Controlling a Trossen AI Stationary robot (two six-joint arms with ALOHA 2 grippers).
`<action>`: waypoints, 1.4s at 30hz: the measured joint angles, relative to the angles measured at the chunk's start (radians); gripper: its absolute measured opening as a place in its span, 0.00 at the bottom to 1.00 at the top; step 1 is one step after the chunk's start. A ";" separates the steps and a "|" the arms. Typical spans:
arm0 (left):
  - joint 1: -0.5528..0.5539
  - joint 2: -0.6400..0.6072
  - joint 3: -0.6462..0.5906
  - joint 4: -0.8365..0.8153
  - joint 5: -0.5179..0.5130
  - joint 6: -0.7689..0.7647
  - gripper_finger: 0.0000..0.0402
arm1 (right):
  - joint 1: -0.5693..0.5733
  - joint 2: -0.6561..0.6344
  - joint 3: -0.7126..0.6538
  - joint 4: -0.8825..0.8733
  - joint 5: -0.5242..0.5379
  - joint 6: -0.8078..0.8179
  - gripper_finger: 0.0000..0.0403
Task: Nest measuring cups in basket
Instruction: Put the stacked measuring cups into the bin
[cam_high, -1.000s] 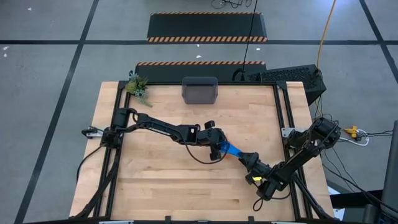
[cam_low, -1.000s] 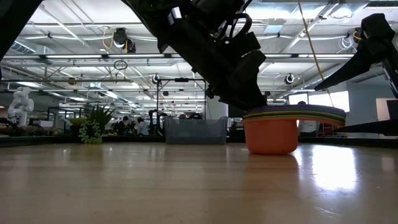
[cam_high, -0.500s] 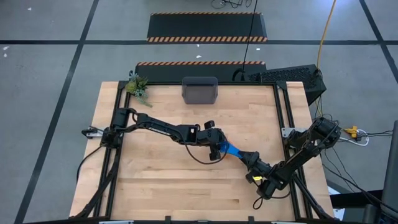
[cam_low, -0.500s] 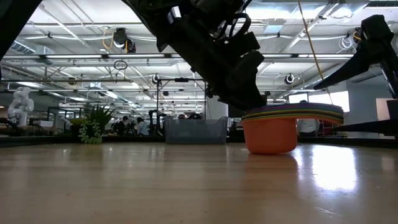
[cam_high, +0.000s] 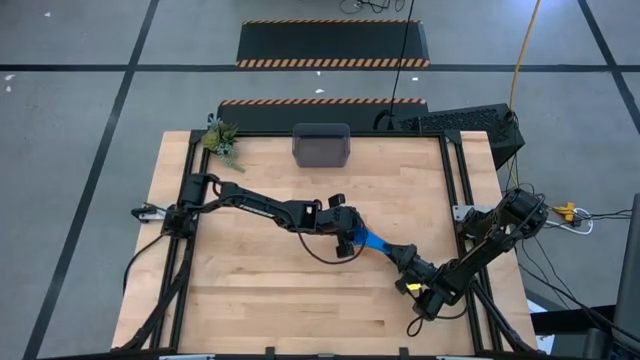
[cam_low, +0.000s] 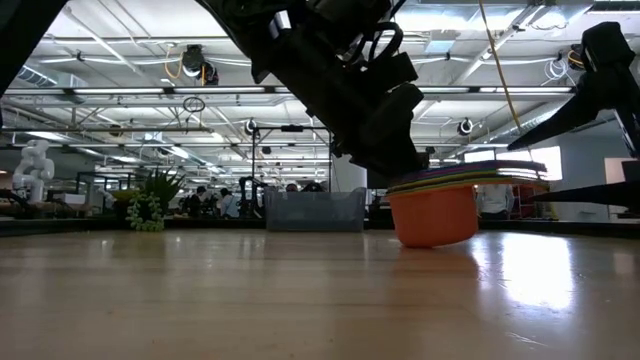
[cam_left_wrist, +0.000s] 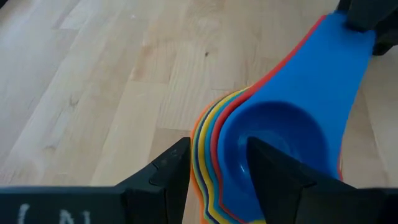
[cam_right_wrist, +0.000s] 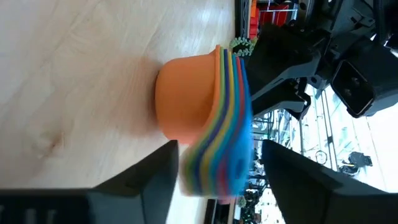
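Note:
The measuring cups (cam_high: 358, 238) sit nested in one stack on the table's middle, orange bowl (cam_low: 432, 215) lowest and blue cup (cam_left_wrist: 280, 137) on top. Their flat handles (cam_high: 377, 241) point toward the table's near right. My left gripper (cam_high: 346, 238) is shut on the stack's rim on the side away from the handles. My right gripper (cam_high: 402, 256) is closing on the handles' free end. The dark grey basket (cam_high: 321, 145) stands at the table's far edge, away from both arms. My left gripper pinches the stack's rim (cam_left_wrist: 208, 149) opposite the handles, with one finger (cam_left_wrist: 267, 168) inside the blue cup and the other (cam_left_wrist: 177, 165) outside the nested walls. It comes slanting down from the table's left. My right gripper has the stacked handle ends (cam_right_wrist: 214, 168) between its fingers, one finger (cam_right_wrist: 158, 174) under the orange handle and one (cam_right_wrist: 283, 168) over the blue. It comes nearly level from the near right, along the handles. The stack is tilted with its handle side raised (cam_low: 530, 172).
A small green plant (cam_high: 222, 138) lies at the far left corner beside the basket (cam_low: 315, 210). A black box with cables (cam_high: 460, 125) stands past the far right corner. Bare wood lies between the stack and the basket.
The stack has tipped. Its handle end has risen a little, and the orange bowl now leans with the handle side up. Both arms have kept their places.

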 joint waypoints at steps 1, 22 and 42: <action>0.000 0.000 0.000 -0.002 0.000 0.002 0.39 | 0.000 0.000 0.000 0.000 0.001 -0.008 0.54; 0.001 0.002 -0.001 -0.007 -0.002 0.004 0.39 | 0.001 0.004 -0.003 -0.010 0.074 -0.056 0.23; -0.020 -0.034 -0.004 -0.008 -0.036 0.010 0.40 | 0.000 0.003 -0.002 0.016 0.094 -0.043 0.19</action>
